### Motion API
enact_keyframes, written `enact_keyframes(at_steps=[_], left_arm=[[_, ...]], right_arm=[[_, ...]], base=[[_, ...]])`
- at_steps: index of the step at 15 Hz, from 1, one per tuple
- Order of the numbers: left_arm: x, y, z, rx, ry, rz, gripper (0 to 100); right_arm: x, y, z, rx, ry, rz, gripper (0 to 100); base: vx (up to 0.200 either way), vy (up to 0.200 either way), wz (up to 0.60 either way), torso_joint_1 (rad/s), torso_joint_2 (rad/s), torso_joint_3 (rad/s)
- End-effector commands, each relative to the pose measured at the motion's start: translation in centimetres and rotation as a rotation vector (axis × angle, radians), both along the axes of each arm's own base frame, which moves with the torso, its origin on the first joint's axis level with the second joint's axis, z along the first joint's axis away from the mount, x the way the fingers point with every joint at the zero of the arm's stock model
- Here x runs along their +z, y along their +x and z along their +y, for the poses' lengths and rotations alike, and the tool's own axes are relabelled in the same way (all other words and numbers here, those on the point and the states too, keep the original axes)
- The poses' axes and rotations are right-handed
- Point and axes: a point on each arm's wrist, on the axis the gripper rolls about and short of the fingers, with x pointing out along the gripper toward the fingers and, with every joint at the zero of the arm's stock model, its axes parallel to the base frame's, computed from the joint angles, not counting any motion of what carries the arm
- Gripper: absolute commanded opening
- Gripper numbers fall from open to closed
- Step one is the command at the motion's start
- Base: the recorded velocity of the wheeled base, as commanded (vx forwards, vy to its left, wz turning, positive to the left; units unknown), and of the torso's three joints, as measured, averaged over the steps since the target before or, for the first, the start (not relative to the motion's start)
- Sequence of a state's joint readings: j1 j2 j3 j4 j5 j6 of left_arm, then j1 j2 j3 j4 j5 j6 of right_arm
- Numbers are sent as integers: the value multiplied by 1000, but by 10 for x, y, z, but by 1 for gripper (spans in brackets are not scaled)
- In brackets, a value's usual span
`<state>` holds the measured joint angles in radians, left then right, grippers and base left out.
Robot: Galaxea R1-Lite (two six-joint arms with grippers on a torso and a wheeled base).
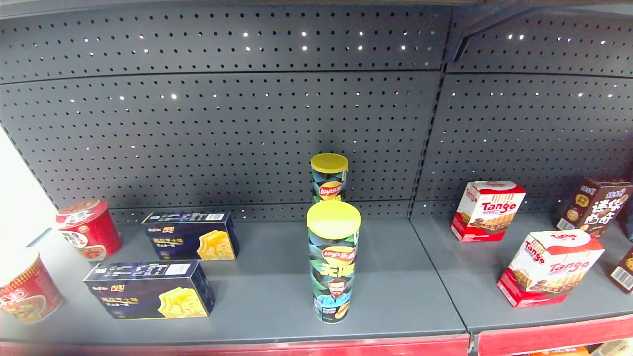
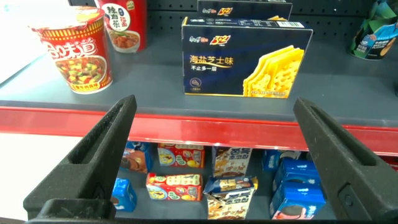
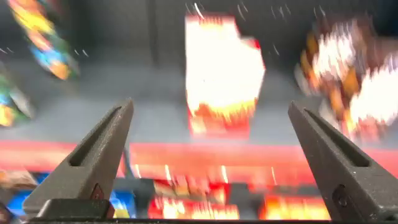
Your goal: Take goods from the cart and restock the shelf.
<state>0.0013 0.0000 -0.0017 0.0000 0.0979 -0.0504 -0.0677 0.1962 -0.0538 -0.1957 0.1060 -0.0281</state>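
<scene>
The grey shelf board (image 1: 395, 287) carries two tall chip cans with yellow lids (image 1: 332, 262), one behind the other. Left of them lie two dark blue cracker boxes (image 1: 151, 289) and two red noodle cups (image 1: 89, 230). Two red-and-white wafer boxes (image 1: 549, 267) stand on the right section. My left gripper (image 2: 214, 104) is open and holds nothing, in front of the red shelf edge (image 2: 205, 121), facing a dark blue cracker box (image 2: 242, 57) and a noodle cup (image 2: 78, 53). My right gripper (image 3: 211, 106) is open and holds nothing, facing a blurred red-and-white box (image 3: 221, 74).
Brown snack boxes (image 1: 591, 205) stand at the far right of the shelf. A perforated dark back panel (image 1: 222, 123) closes the shelf behind. A lower shelf under the red edge holds several small packs (image 2: 230, 186). Bare board lies between the chip cans and the wafer boxes.
</scene>
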Motion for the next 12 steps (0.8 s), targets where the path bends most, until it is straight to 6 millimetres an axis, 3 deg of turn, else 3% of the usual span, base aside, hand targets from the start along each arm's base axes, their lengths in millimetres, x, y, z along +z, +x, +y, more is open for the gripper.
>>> enact_keyframes(at_steps=[1,5,12], left_arm=[[0,0,0,1,0,2,100],[0,0,0,1,0,2,100],[0,0,0,1,0,0,100]], right_arm=[[-26,-13,0,-35,6,-35,100],[-40,-14,-2,-90,16,84,100],[-39,-15,-3,-56,32,61,100]], base=[[0,0,0,0,0,0],[0,0,0,0,0,0],[0,0,0,0,0,0]])
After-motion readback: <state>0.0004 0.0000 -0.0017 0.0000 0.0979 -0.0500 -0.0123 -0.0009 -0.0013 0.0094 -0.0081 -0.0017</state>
